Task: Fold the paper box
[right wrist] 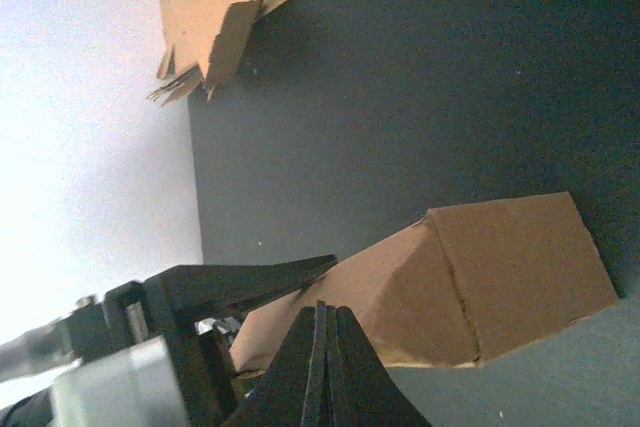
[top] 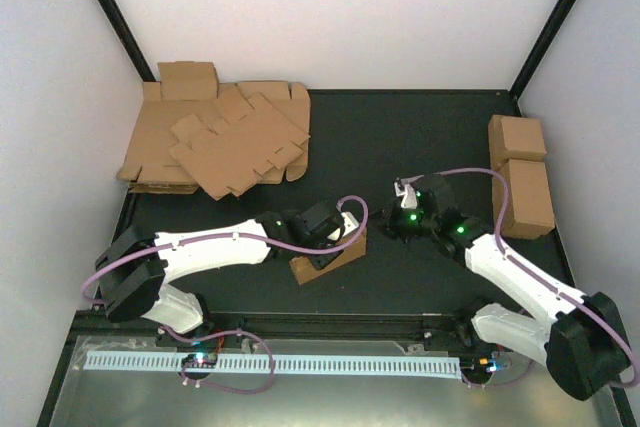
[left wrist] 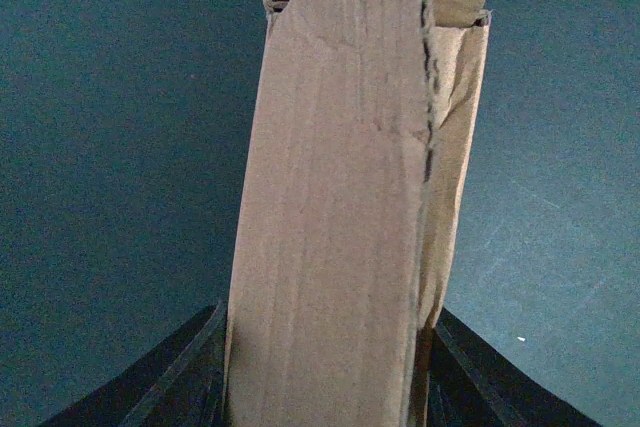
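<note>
Left wrist view shows the left gripper (left wrist: 325,387) clamped on the paper box (left wrist: 350,197), a dark finger (left wrist: 170,377) pressing each long side, the brown piece running away from the camera over the dark table (left wrist: 100,147). From above, the left arm (top: 210,245) lies low and stretched toward the middle of the table, holding the box tilted, its lower end on the mat. The right gripper (right wrist: 320,347) has its jaws pressed fully together with nothing between them; it hangs just beside the box without touching. The right arm (top: 520,282) reaches inward from the right. A heap of flat cardboard sheets (top: 225,142) lies at the far left corner, and two cardboard blocks (top: 520,172) sit by the right wall, all well apart from the arms.
</note>
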Controlling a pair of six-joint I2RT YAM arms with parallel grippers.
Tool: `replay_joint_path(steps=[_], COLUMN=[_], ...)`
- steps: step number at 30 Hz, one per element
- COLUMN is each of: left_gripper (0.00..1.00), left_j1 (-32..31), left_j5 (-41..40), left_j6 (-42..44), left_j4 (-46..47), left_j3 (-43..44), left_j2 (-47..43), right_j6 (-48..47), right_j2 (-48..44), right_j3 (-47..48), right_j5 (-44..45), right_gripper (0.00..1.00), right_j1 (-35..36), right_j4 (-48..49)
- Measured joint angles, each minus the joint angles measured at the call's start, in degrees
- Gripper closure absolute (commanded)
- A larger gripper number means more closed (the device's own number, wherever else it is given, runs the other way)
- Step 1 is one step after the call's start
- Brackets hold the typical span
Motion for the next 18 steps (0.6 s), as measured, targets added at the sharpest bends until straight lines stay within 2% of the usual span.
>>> replay_joint_path(steps=[8, 18], left_gripper=[0.50, 0.50], left_j1=[0.0, -0.1], left_j5=[0.0, 0.0], left_j6=[0.0, 0.0], left_j4=[0.0, 0.0], left_j3=[0.0, 0.0], left_j2=[0.0, 0.0], right_j6=[0.8, 1.2], right_j2=[5.3, 6.2], right_j3=[0.1, 1.9], right_j5=[0.0, 0.0], right_gripper=[0.98, 0.98], right_j1=[0.0, 0.0], right_j4=[2.8, 3.6])
